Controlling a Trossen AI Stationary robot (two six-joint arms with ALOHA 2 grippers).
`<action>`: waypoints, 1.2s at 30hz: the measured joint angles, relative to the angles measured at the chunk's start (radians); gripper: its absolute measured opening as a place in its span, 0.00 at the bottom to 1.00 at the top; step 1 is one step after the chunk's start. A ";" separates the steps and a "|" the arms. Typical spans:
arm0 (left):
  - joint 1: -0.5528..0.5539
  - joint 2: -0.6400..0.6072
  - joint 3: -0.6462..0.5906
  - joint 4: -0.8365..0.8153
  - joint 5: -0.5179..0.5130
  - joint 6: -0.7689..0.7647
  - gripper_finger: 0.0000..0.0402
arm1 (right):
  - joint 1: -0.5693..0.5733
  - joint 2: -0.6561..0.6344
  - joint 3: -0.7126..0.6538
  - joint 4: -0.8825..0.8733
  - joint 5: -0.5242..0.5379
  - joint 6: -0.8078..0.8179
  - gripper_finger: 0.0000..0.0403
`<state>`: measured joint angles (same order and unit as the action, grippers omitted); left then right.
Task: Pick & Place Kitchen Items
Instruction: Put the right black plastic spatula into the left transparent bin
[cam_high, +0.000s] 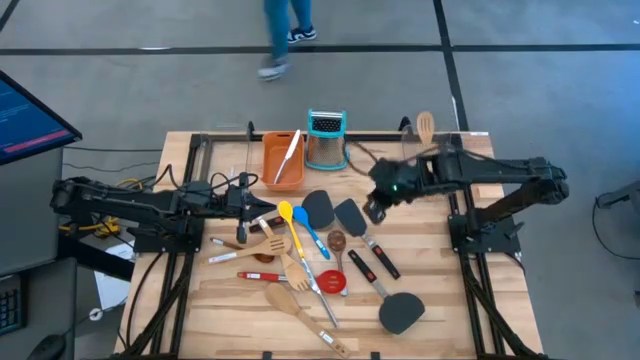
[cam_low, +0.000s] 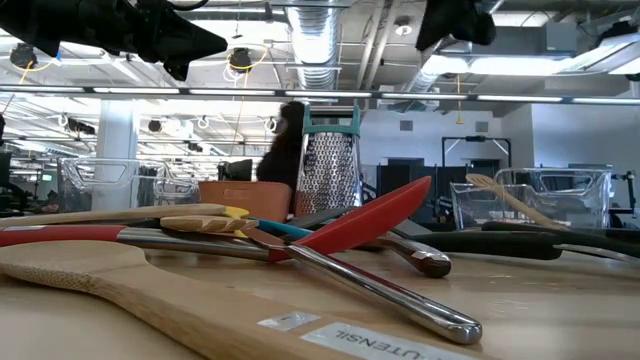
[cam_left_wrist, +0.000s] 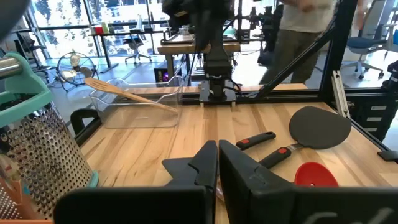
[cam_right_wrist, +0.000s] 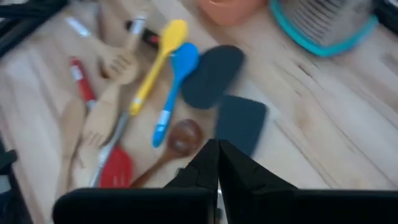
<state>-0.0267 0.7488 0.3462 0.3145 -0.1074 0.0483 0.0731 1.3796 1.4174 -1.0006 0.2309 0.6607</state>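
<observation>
Kitchen items (cam_high: 310, 265) lie scattered over the middle of the wooden table (cam_high: 440, 300), most of them loosely heaped toward its left-centre. Among them are a yellow spoon (cam_high: 291, 225) and a blue spoon (cam_high: 309, 232) lying side by side, a red spoon (cam_high: 331, 281), several wooden spoons and slotted spatulas (cam_high: 290, 300), a small dark-wood spoon (cam_high: 335, 242), and black turners: two (cam_high: 332, 210) near the middle and a larger one (cam_high: 402, 312) nearer the table's front right.

At the back edge stand an orange tray (cam_high: 282, 160) with a pale utensil resting in it and, just beside it, a steel box grater (cam_high: 326, 140) with a teal top. A clear bin (cam_high: 430, 135) at the back right corner holds one wooden spoon (cam_high: 425, 125).

The right gripper (cam_high: 376, 210) hangs above the table just right of the two black turners, its fingers pressed together with nothing between them; its wrist view looks down on the yellow and blue spoons and the turners. The left gripper (cam_high: 268, 203) sits over the left side of the heap, fingers likewise closed together and empty.

A person (cam_high: 285, 35) walks across the floor beyond the table's back edge.
</observation>
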 joint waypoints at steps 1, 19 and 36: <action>0.000 0.000 0.000 0.000 0.000 0.000 0.00 | 0.033 0.000 0.000 0.015 0.025 -0.002 0.01; 0.000 0.000 0.000 0.000 0.000 0.000 0.00 | 0.363 0.014 -0.046 0.057 0.556 0.154 0.02; 0.000 0.000 -0.029 -0.001 0.000 -0.029 0.00 | 0.364 0.016 -0.134 0.070 0.555 0.275 0.02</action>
<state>-0.0269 0.7490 0.3174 0.3132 -0.1070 0.0188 0.4373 1.3956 1.2839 -0.9302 0.7856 0.9355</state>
